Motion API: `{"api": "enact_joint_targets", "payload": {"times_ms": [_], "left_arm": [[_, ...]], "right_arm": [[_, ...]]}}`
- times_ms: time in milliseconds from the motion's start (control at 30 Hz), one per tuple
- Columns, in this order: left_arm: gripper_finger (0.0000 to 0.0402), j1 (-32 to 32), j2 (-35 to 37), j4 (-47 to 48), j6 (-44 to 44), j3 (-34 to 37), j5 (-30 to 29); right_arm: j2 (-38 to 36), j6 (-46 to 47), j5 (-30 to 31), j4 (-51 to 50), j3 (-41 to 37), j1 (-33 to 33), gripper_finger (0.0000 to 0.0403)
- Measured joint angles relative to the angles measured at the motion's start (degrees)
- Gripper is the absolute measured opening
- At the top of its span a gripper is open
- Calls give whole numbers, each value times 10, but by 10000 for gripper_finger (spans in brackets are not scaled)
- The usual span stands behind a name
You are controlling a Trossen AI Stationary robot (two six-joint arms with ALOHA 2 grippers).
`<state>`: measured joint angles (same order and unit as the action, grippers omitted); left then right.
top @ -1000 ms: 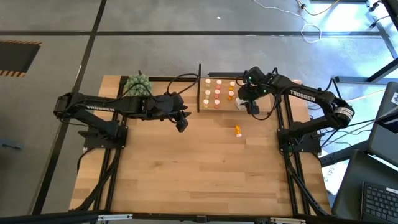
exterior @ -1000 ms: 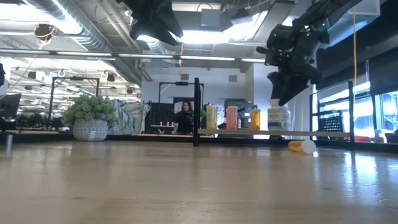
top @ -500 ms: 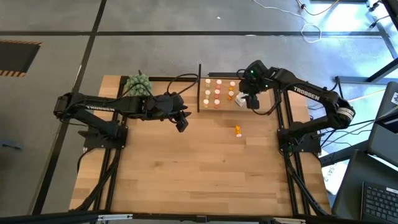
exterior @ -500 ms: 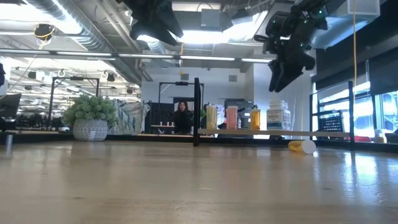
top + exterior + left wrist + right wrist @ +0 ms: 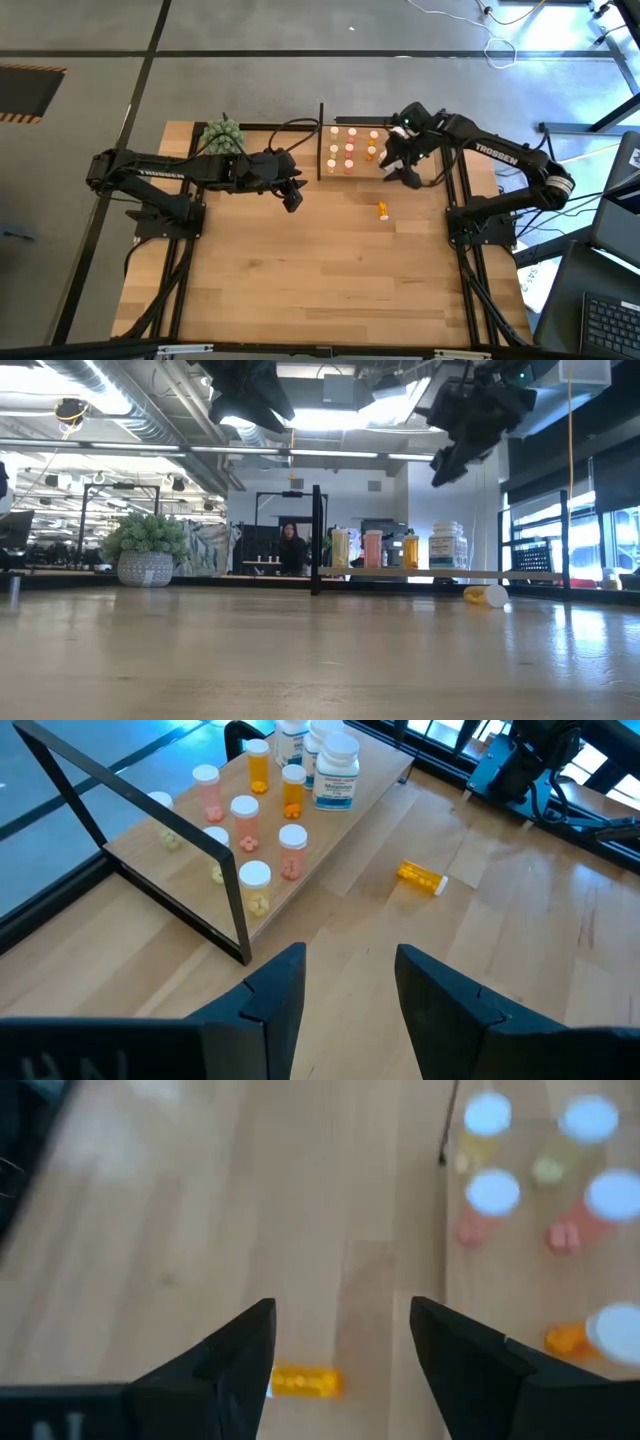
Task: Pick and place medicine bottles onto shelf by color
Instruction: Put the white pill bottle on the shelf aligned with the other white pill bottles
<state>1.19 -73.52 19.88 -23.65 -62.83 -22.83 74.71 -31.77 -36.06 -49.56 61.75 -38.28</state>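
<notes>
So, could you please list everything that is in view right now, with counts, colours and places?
Shelf: one, light wood with black uprights, at the table's far edge.
Small bottles: several, yellowish, pink and orange with white caps, upright on the shelf.
Larger white bottles: a few, near the shelf's middle, right of the small bottles.
Fallen bottle: one, orange, lying on the table in front of the shelf.
Plant: one, green, far left of the table.
Person: one, in the room behind.
Left gripper: open, left of the shelf.
Right gripper: open, empty, above the shelf's front, near the middle.

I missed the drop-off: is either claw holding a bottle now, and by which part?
Nothing is held. The right claw is open and empty above the front of the shelf; the left claw is open and empty too.
</notes>
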Motion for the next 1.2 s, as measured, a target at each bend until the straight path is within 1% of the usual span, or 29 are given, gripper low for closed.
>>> {"api": "enact_joint_targets", "payload": {"times_ms": [33, 133, 200, 333, 400, 467, 533, 600, 733, 800, 1000, 1133, 1200], "left_arm": [[150, 0, 0, 0, 1, 0, 0], [150, 0, 0, 0, 2, 0, 0], [150, 0, 0, 0, 3, 0, 0], [150, 0, 0, 0, 3, 0, 0], [150, 0, 0, 0, 3, 0, 0], [150, 0, 0, 0, 3, 0, 0], [150, 0, 0, 1, 3, 0, 0], [150, 0, 0, 1, 3, 0, 0], [150, 0, 0, 1, 3, 0, 0], [150, 0, 0, 1, 7, 0, 0], [150, 0, 0, 1, 18, 0, 0], [150, 0, 0, 1, 18, 0, 0], [150, 0, 0, 1, 18, 0, 0]], "right_arm": [[0, 1, 8, 6, -9, 4, 234], [3, 2, 61, 30, -38, 18, 234], [3, 2, 86, 51, -57, 25, 234], [3, 4, 99, 112, -88, 28, 234], [3, 19, 109, 146, -92, 28, 234], [2, 45, 153, 168, -86, 28, 234], [2, 61, 210, 163, -68, 28, 234], [2, 60, 243, 155, -42, 27, 234], [2, 51, 240, 145, 6, 11, 234], [2, 64, 240, 143, 27, 4, 234], [2, 190, 239, 138, 71, 0, 234], [1, 216, 244, 137, 78, 0, 234], [1, 243, 251, 135, 78, 0, 233]]}}
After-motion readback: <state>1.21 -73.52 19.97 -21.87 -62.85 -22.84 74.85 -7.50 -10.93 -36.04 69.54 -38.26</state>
